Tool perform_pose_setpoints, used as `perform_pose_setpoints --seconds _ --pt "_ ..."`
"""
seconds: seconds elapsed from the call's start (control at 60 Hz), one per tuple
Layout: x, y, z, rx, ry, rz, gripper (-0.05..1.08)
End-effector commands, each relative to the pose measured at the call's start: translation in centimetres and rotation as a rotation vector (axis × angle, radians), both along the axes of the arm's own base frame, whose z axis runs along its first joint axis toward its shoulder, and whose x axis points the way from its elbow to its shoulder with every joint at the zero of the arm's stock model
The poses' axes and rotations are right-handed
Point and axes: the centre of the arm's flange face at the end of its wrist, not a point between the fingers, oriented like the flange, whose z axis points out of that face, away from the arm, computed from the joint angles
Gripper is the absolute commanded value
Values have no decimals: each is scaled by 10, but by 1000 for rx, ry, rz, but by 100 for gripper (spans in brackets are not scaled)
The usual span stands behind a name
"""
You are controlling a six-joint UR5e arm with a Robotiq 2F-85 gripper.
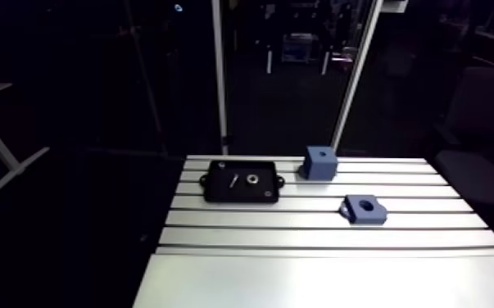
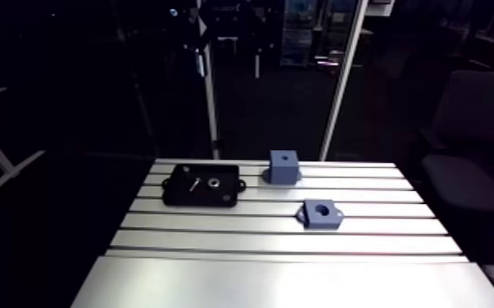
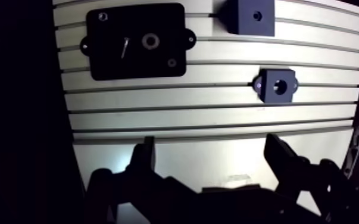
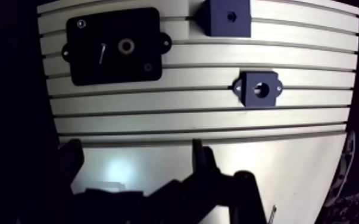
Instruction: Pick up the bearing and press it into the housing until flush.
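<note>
**Jaws spread and empty, bearing waiting in tray**

Jaws wide apart, nothing between them. Both fingers [image 3: 143, 156] hang high over the near, bare end of the table [image 3: 217, 113], well short of every part. I read this as a start pose: up and back so the wrist view takes in the whole layout before I commit.

Outward from there, the nearest part ahead of me is the housing [image 3: 277, 86]. It is a dark blue flanged block lying flat, bore facing up and empty. That suits a straight push from above, and the flat base should take the load.

Beyond it and off to one side lies a black tray [image 3: 137, 67]. The bearing [image 3: 151, 41] is inside it, a small silvery ring lying flat with a thin pin [image 3: 124, 47] just beside it, not touching. A smaller round piece [image 3: 172, 62] sits near one tray corner, too small to identify. The tray likely keeps loose parts from rolling into the table slots.

Farthest out stands a taller blue block [image 3: 250, 16] with a small hole, apart from the rest. I judge it no part of this job.

Task not begun. First comes the reach to the tray. The ring is low and flat, so the pinch must be across its rim, clear of the pin.
</note>
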Motion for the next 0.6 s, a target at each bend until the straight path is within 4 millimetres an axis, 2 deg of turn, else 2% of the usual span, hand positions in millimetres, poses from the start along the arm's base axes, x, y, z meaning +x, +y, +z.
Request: perform_pose_setpoints --seconds 0.017,0.083,0.117,0.15,0.6 --pt "-14 -19 -34 -6 21 28 2" --pt "-20 -23 -54 -6 14 34 2" --pt "-20 -23 -54 -6 14 34 2" --pt "-25 -24 -69 -6 10 34 2" --pt "-41 -24 -142 4 -37 34 2"
